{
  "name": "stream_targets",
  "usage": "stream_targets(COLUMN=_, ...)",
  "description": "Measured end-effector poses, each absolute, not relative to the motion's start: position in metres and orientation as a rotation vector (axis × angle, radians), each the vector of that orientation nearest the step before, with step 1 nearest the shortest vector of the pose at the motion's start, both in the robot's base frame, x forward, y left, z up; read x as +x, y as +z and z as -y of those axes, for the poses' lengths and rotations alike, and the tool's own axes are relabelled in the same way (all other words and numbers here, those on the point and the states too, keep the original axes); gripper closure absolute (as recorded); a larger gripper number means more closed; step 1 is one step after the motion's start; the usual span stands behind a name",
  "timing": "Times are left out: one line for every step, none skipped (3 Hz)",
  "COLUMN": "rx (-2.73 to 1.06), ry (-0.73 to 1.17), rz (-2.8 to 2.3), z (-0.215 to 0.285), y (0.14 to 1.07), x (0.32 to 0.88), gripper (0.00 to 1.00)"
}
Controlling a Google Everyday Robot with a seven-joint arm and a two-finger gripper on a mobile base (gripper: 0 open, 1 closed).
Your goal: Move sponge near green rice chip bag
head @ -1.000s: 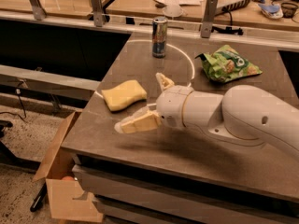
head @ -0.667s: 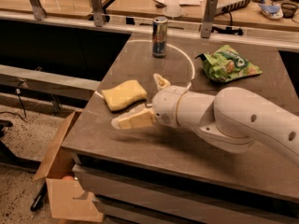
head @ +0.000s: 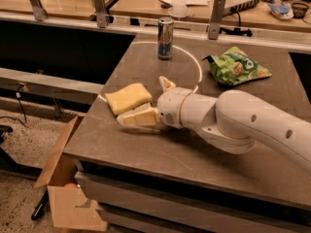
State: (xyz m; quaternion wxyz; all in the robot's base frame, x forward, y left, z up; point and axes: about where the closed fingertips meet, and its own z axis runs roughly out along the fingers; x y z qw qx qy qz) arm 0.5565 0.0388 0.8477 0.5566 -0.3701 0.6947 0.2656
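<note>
The pale yellow sponge lies flat near the left edge of the brown table. My gripper is open just right of the sponge. Its near finger lies along the sponge's front edge and its far finger stands clear past the sponge's back right corner. The sponge's right end lies between the two fingers. The green rice chip bag lies at the back right of the table, well away from the sponge.
A tall silver-blue drink can stands upright at the back middle of the table. An open cardboard box sits on the floor below the table's left edge. A railing and a counter with clutter run behind the table.
My gripper has moved left toward the sponge, so the fingers now flank its right end. The sponge, bag and can have not moved.
</note>
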Motion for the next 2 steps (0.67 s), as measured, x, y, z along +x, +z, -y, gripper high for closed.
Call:
stream_targets(rx=-0.895, ry=0.641, rz=-1.640, z=-0.0419, y=0.8442, x=0.5653, gripper=0.32)
stream_targets(rx=-0.959, ry=0.655, rz=-1.645, z=-0.0484, y=0.8437, x=0.5691, gripper=0.56)
